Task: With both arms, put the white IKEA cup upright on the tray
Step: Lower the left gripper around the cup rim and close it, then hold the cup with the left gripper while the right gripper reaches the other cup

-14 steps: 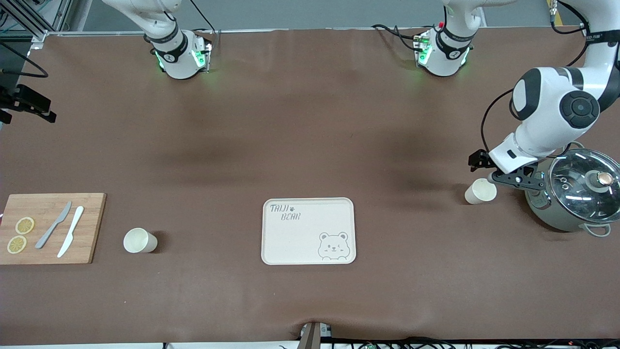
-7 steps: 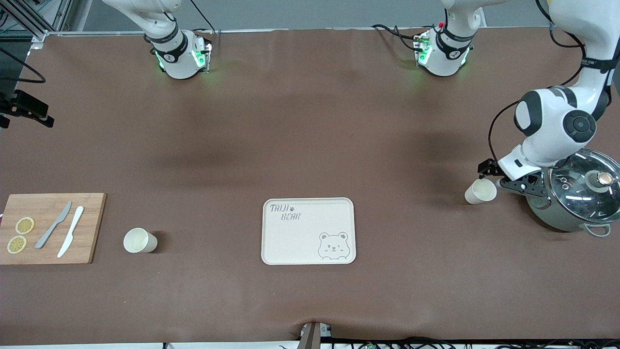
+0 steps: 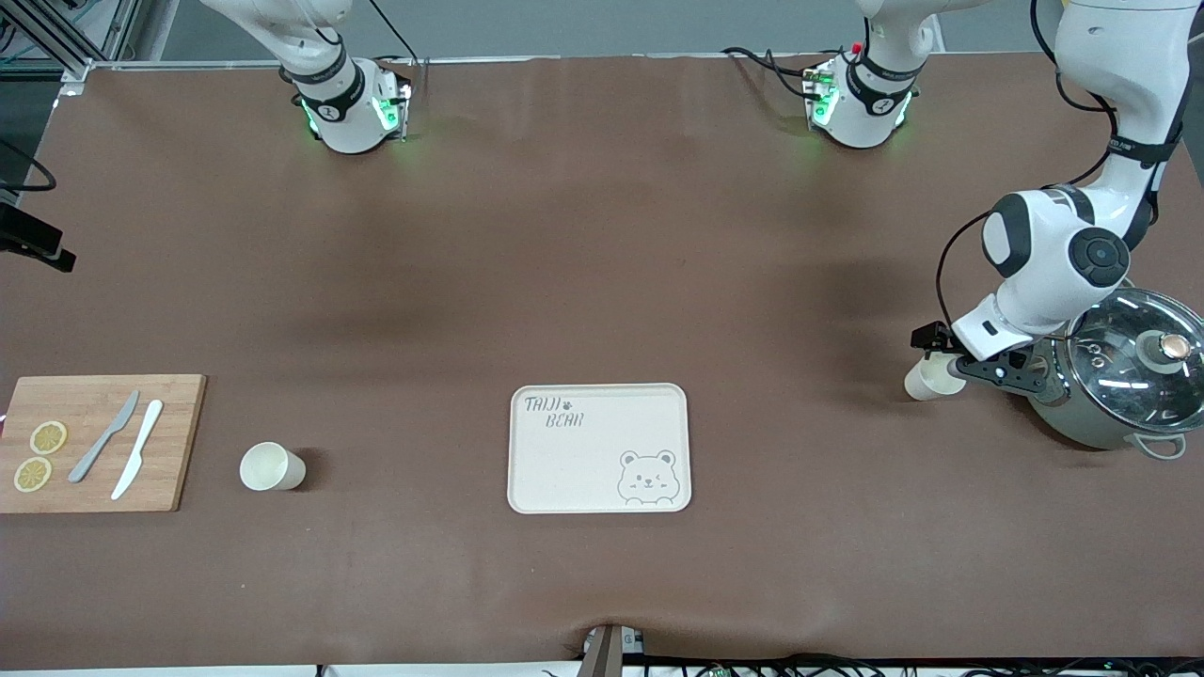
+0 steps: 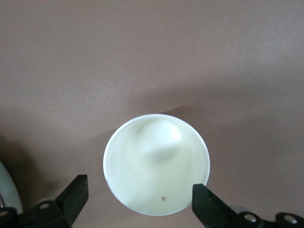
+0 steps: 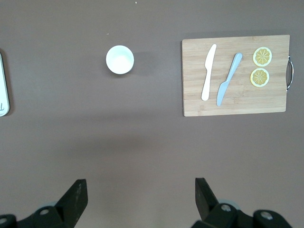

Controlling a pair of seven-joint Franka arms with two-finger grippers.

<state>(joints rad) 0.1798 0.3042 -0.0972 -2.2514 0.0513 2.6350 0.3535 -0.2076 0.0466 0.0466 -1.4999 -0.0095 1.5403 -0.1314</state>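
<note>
Tray (image 3: 599, 448) bare: no cup on it yet, so nothing of the placement is done.

Left gripper (image 3: 943, 362) is down at the cup (image 3: 926, 378) that stands upright beside the lidded pot (image 3: 1119, 381), toward the left arm's end of the table. In the left wrist view the fingers (image 4: 73, 197) are spread wide, one on each side of the cup's rim (image 4: 156, 164), with a gap on the left side only, the right fingertip overlapping the rim; no grasp yet. Judgement: this arm is at the pre-grasp stage. Closing, lifting and carrying to the tray all remain.

Right gripper (image 5: 137, 199) is high above bare table with fingers spread and holding nothing. Seen from it, the second cup (image 5: 119, 59) stands upright between the tray's edge (image 5: 3, 85) and the cutting board (image 5: 235, 76), well clear of the fingers. The board carries two knives (image 5: 218, 78) and lemon slices (image 5: 260, 66). This arm waits.

Judgement: both cups stand upright, so no righting is needed; two pick-and-place moves are left.
</note>
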